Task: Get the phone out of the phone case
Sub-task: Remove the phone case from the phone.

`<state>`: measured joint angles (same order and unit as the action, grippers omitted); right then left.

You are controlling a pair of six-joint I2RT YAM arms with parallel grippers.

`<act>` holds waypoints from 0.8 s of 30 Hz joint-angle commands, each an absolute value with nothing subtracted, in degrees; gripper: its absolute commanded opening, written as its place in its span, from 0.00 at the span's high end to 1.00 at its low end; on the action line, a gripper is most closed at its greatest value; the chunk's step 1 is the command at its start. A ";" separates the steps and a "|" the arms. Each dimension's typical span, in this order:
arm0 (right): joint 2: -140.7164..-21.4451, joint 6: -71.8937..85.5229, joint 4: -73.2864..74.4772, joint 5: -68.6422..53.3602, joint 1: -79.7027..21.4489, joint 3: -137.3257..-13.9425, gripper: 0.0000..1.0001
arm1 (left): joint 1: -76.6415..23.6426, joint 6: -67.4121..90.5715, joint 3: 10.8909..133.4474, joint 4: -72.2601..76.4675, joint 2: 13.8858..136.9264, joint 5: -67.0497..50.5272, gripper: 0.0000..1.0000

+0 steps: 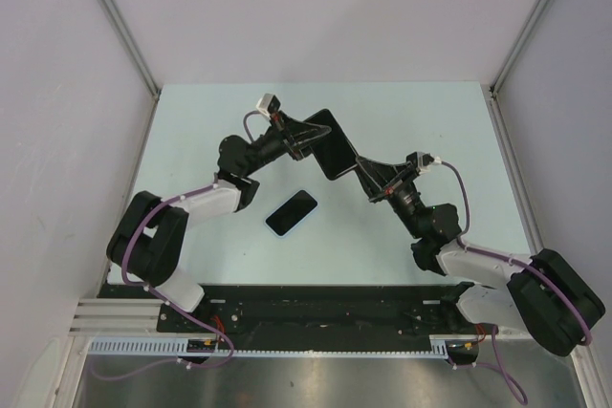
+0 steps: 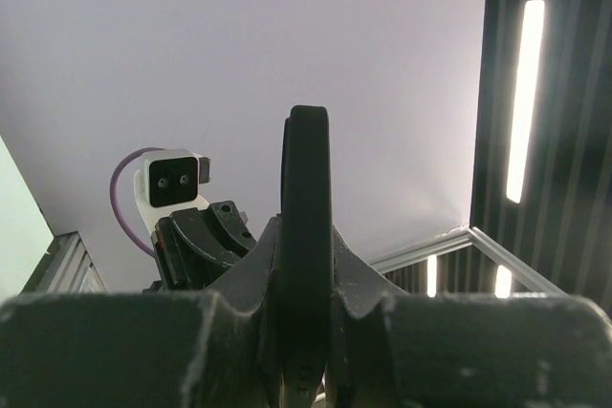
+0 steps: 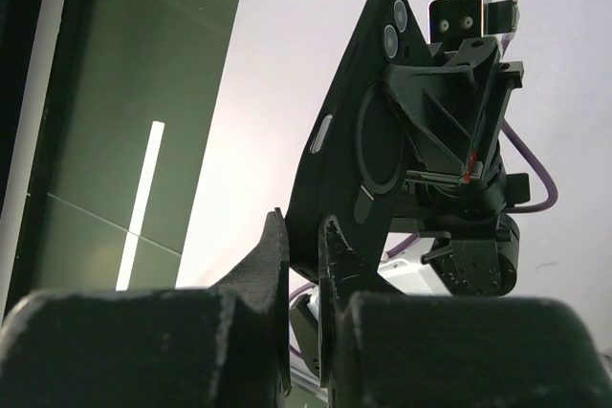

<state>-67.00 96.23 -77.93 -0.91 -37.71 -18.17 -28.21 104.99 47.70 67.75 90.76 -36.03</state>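
The black phone case [image 1: 332,144] is held up off the table between both grippers. My left gripper [image 1: 304,137] is shut on its left edge, and my right gripper [image 1: 363,171] is shut on its lower right corner. In the left wrist view the case [image 2: 306,188] stands edge-on between the fingers of that gripper [image 2: 306,260]. In the right wrist view the case's back [image 3: 356,131] shows its camera holes, with the gripper [image 3: 304,250] clamped on its near corner. Another phone [image 1: 291,213], dark screen with a pale blue rim, lies flat on the table, apart from the case.
The pale table [image 1: 210,131] is walled by white panels on the left, back and right. The arm bases and a black rail [image 1: 316,317] run along the near edge. The right wrist camera [image 2: 170,179] and left wrist camera [image 3: 457,16] face each other.
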 commanded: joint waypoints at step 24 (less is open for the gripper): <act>-46.42 75.33 -49.41 -2.11 -28.74 -23.64 0.81 | -27.86 105.82 53.26 82.79 81.74 -49.22 1.00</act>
<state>-54.78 84.07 -63.53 -13.43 -31.62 -23.07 -28.23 99.11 53.54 65.93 87.61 -41.06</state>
